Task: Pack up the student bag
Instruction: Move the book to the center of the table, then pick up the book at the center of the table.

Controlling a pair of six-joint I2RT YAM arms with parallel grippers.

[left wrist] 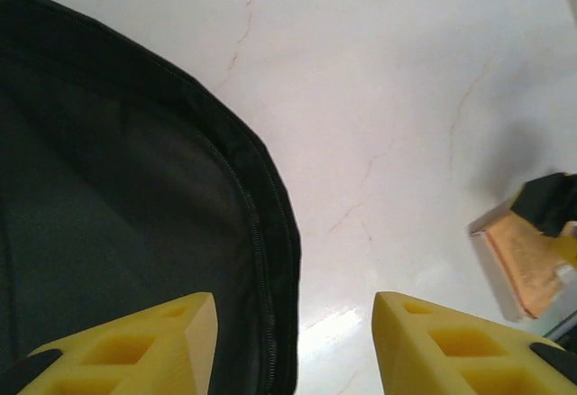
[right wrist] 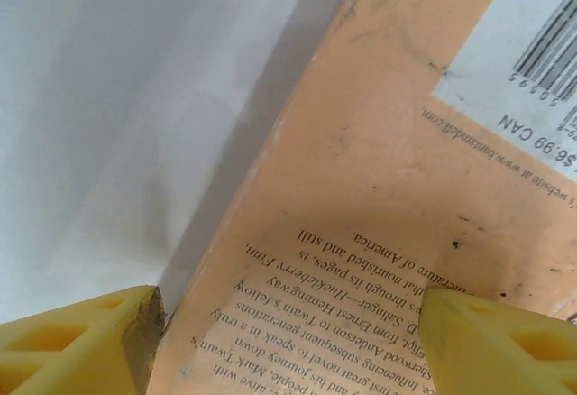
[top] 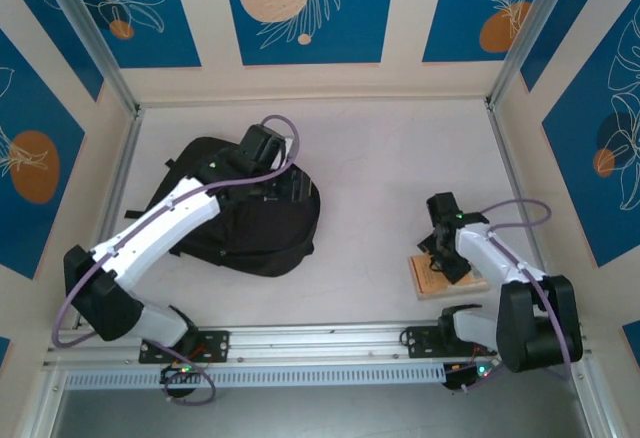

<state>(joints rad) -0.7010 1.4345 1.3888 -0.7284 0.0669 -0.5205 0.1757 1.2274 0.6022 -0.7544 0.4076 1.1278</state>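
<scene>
The book cover reads "$6.99 CAN" and "Huckleberry".

**Cloth, paper, plastic and metal on a polished top**

Your student bag is black woven cloth, matt, with a fine-toothed zip running along its seam. The table under it looks smooth and glossy, pale with thin veins like stone. Your book has a peach paper cover, matt and scuffed with dark specks. The left gripper's fingers are dull yellow plastic with moulded hollows. The rail at the near edge is bare grey metal.
</scene>
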